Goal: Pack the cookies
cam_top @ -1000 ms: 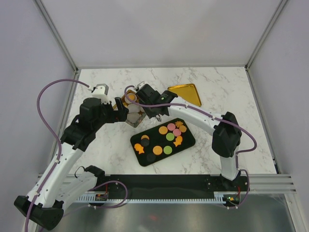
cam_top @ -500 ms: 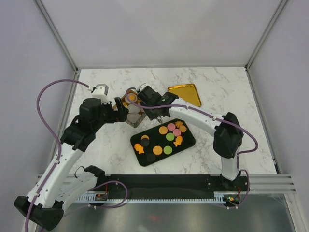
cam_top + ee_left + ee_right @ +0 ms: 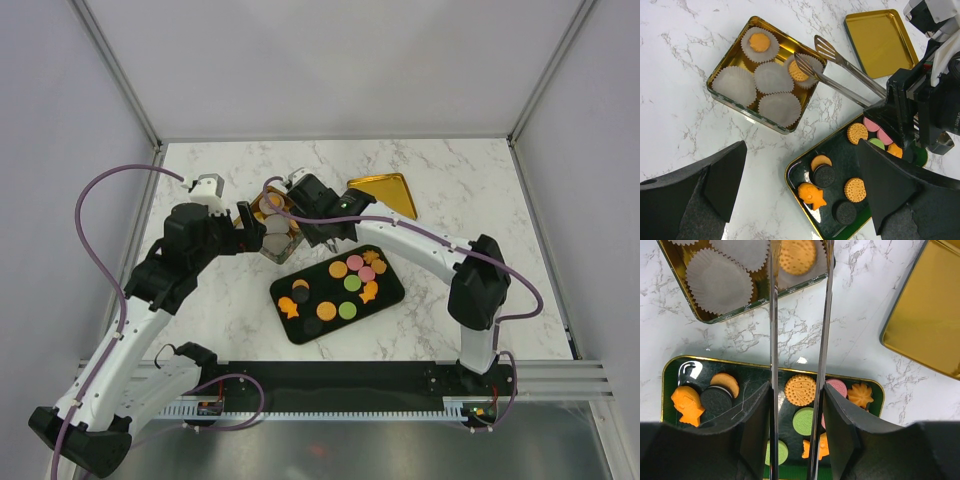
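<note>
Cookies [image 3: 345,283] lie on a black oblong tray [image 3: 385,300]: round orange, pink, green and dark ones, plus orange shaped ones. The wrist views show them too [image 3: 855,189] [image 3: 800,389]. A gold tin [image 3: 747,114] holds white paper cups; two cups hold an orange cookie [image 3: 759,42] [image 3: 797,256]. My right gripper [image 3: 797,430] [image 3: 312,215] holds metal tongs [image 3: 773,315] [image 3: 845,75]. The tong tips stand apart on either side of the nearer cup's cookie [image 3: 799,71]. My left gripper [image 3: 800,200] [image 3: 250,228] is open and empty, above the tray's left end and the tin.
The tin's gold lid [image 3: 383,196] [image 3: 925,325] lies on the marble table right of the tin. The tin [image 3: 272,228] sits just behind the tray's left end. Both arms crowd round the tin. Walls enclose the table on three sides.
My right arm with the tongs has shifted slightly to the right. The left arm has not visibly moved.
</note>
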